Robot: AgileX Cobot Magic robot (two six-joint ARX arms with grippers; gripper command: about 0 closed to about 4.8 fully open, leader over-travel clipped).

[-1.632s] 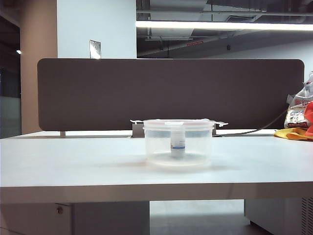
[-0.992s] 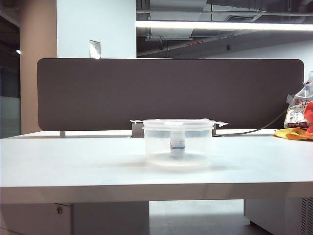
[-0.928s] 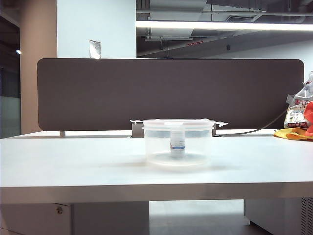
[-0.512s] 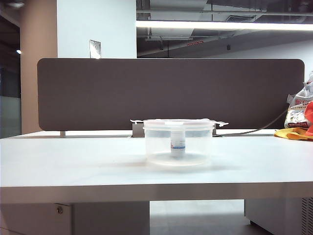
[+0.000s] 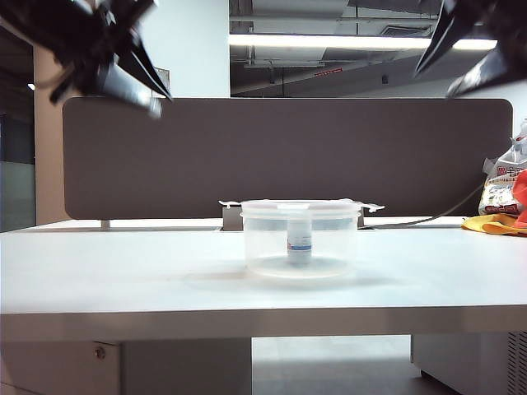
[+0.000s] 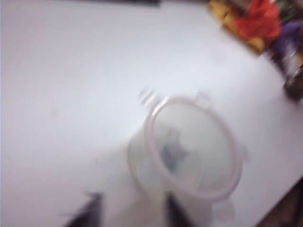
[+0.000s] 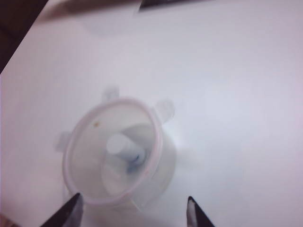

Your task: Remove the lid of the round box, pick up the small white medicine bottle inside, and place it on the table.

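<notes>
The round box [image 5: 300,247] stands in the middle of the table [image 5: 123,271], its lid [image 5: 300,205] lying on top with clip tabs sticking out. The small white medicine bottle [image 5: 300,241] stands upright inside. My left gripper [image 5: 161,104] hangs high at the upper left, open and empty. My right gripper [image 5: 432,84] hangs high at the upper right, also open and empty. The blurred left wrist view looks down on the lid [image 6: 194,142] past my left gripper [image 6: 132,210]. In the right wrist view the bottle [image 7: 120,144] shows through the lid [image 7: 113,151], beyond my right gripper [image 7: 132,202].
A dark brown divider [image 5: 288,156] backs the table. A printed bag and red and orange things [image 5: 504,206] lie at the table's far right edge, also visible as red and orange things [image 6: 255,21] in the left wrist view. A cable [image 5: 428,220] runs behind the box.
Both arms have come into the exterior view at the top corners, where none showed before. The box, lid and bottle have not moved.
</notes>
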